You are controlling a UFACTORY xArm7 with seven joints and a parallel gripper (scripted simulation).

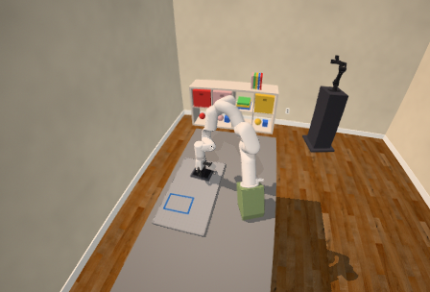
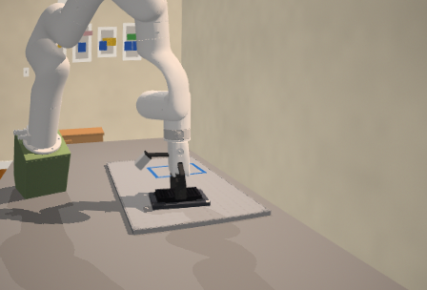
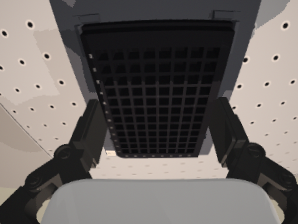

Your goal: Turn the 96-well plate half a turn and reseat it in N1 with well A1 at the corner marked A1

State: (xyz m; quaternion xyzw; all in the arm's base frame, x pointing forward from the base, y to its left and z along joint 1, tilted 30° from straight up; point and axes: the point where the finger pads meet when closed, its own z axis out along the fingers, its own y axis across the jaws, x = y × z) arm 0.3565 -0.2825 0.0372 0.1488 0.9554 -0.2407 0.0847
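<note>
Straddling the black 96-well plate (image 3: 160, 86), the claw (image 3: 160, 137) stood closed on it, its fingers against the plate's long sides at 9 and 3 o'clock in the wrist view, gripping it. The plate lay in the dark nest N1 (image 2: 159, 206) on the perforated grey deck (image 2: 230, 202) of the counter (image 2: 292, 248). The blue-taped spot B1 (image 1: 168, 204) lay well apart toward the deck's other end.
</note>
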